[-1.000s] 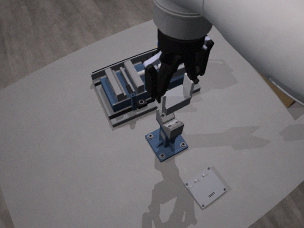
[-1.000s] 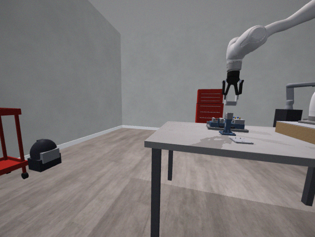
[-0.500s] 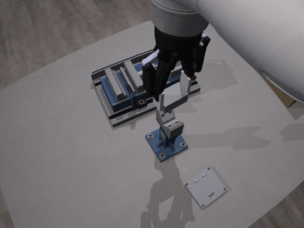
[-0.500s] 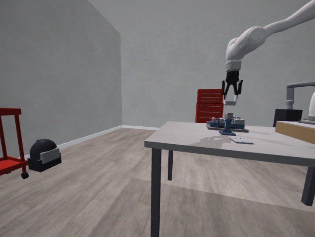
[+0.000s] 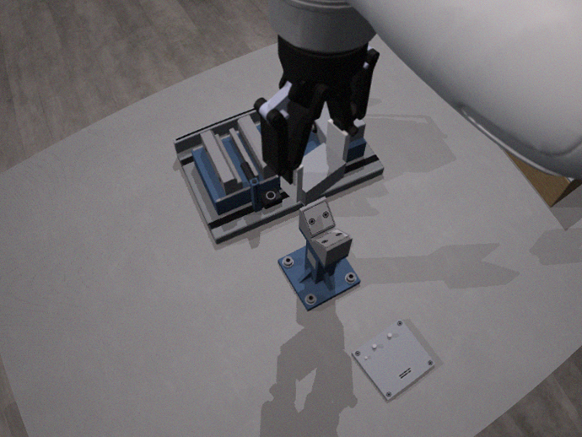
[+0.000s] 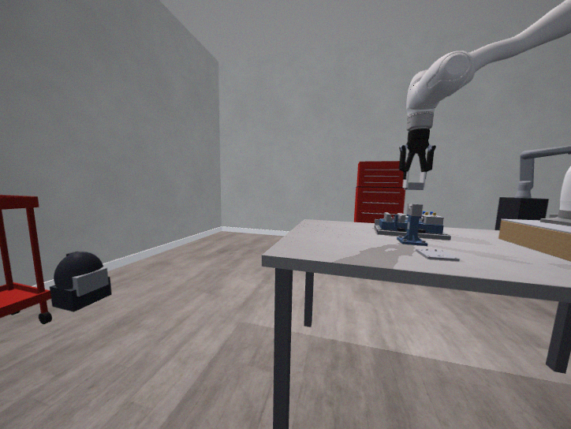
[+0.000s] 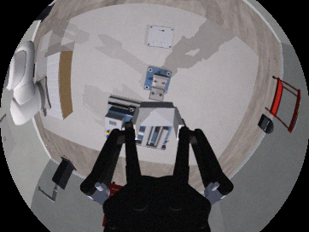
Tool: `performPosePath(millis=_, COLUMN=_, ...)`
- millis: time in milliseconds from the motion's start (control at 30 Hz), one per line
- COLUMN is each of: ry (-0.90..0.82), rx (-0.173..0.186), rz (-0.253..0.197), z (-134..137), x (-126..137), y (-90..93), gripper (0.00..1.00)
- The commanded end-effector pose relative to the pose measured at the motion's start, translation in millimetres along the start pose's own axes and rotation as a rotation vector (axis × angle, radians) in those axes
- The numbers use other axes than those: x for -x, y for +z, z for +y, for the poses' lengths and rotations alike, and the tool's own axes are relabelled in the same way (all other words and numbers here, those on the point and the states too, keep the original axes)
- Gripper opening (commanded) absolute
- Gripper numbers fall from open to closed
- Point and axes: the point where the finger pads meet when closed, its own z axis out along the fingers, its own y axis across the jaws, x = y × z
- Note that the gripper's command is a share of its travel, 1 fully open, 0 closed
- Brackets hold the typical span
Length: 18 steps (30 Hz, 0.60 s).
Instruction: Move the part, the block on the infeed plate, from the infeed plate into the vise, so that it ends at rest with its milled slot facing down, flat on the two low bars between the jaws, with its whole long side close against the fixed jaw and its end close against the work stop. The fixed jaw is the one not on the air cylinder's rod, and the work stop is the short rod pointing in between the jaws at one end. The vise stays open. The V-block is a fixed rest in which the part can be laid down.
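Observation:
My gripper (image 5: 321,154) is shut on the part (image 5: 324,160), a light grey block, and holds it high in the air above the front edge of the vise (image 5: 276,166). In the exterior view the part (image 6: 414,183) hangs well above the table between the fingers (image 6: 415,177). In the wrist view the part (image 7: 158,115) sits between the two black fingers, with the vise (image 7: 139,123) below it. The vise has a blue body with grey jaws standing apart. The infeed plate (image 5: 393,357) lies bare at the front right.
The V-block (image 5: 322,247) stands on a blue base just in front of the vise, a little in front of the held part. A wooden box (image 6: 535,237) sits at the table's right edge. A red tool cabinet (image 6: 379,191) stands behind the table.

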Motion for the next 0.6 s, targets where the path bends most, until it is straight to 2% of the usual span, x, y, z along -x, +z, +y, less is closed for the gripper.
performPosePath(millis=0, ry=-0.034, rx=0.002, rz=0.002, z=3.7, x=6.7, y=-1.9, gripper=0.0)
performPosePath(millis=567, ry=-0.338, rx=0.002, rz=0.002, z=4.4, x=50.4, y=-1.8, gripper=0.0)
